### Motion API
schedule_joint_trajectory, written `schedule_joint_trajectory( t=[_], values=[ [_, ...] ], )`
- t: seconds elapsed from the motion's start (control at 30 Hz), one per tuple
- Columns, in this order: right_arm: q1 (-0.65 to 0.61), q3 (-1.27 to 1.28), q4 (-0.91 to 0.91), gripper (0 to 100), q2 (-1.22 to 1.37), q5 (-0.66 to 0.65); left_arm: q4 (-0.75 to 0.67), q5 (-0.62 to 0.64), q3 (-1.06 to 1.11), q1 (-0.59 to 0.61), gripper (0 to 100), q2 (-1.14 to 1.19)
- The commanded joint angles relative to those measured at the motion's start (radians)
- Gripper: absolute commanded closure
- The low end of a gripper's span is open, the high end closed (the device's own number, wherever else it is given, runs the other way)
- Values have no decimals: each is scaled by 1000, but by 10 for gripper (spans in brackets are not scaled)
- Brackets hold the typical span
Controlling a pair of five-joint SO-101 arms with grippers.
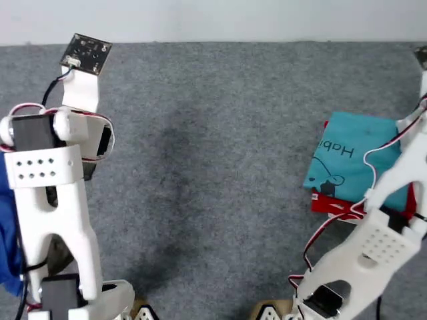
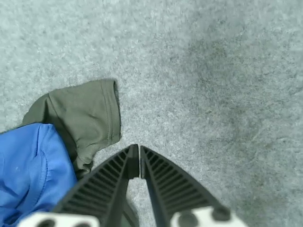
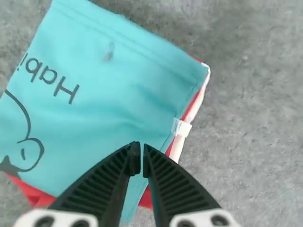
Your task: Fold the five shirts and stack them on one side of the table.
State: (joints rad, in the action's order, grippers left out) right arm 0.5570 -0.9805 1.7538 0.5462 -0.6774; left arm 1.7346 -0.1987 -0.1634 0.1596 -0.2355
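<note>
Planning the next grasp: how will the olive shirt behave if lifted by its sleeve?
Probably floppy: the olive shirt lies crumpled in soft folds, so it should drape. Likely light, being thin cloth. It lies against the blue shirt, which might get dragged along.

Seemingly a robotics lab bench: white left arm (image 1: 53, 200) and right arm (image 1: 373, 253) on a grey felt-covered table (image 1: 213, 167).
</note>
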Motion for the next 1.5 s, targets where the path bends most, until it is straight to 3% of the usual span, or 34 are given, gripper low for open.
schedule_joint_trajectory(
  t=[0.0,0.13,0.27,0.4,0.53,0.77,1.07,1.47],
  values=[
    [-13,83,45,990,-153,18,-3,-9,-4,5,986,-66],
    [-36,299,45,990,-318,129,3,-9,-2,20,986,-100],
    [-53,542,42,990,-489,144,17,-9,-2,87,986,-94],
    [-67,770,42,990,-638,144,17,-31,-2,216,985,-64],
    [-61,951,42,990,-765,144,17,-173,-2,400,977,-17],
    [-65,1217,41,990,-943,144,9,-324,-8,700,776,17],
    [-65,1343,41,990,-1006,144,-143,-477,-2,902,761,48],
    [-67,1347,41,990,-1007,144,-315,-488,-10,957,761,344]
  ],
)
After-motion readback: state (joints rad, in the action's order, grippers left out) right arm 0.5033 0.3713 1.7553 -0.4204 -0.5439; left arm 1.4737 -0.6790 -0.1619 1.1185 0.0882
